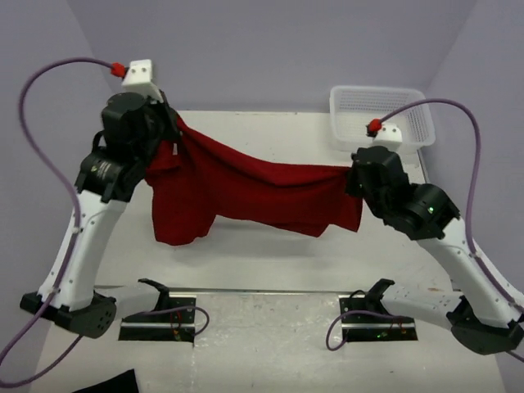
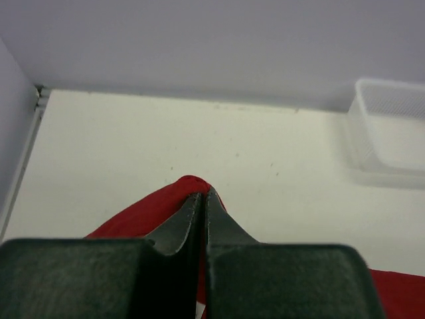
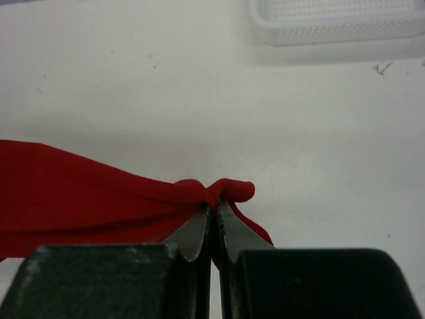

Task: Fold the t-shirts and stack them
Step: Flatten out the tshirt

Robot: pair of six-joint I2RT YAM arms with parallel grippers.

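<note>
The dark red t-shirt (image 1: 246, 192) hangs stretched between my two grippers above the white table, sagging in the middle, with one part hanging lower at the left. My left gripper (image 1: 170, 129) is shut on its upper left edge; the left wrist view shows the cloth (image 2: 143, 212) pinched between the jaws at my left gripper (image 2: 202, 194). My right gripper (image 1: 350, 173) is shut on the shirt's right edge; the right wrist view shows the bunched red cloth (image 3: 86, 196) at the tips of my right gripper (image 3: 214, 205).
A white mesh basket (image 1: 381, 117) stands at the table's back right, also in the left wrist view (image 2: 392, 129) and the right wrist view (image 3: 339, 23). A black cloth scrap (image 1: 106, 383) lies at the bottom left, off the table. Two black mounts (image 1: 160, 315) sit near the front edge.
</note>
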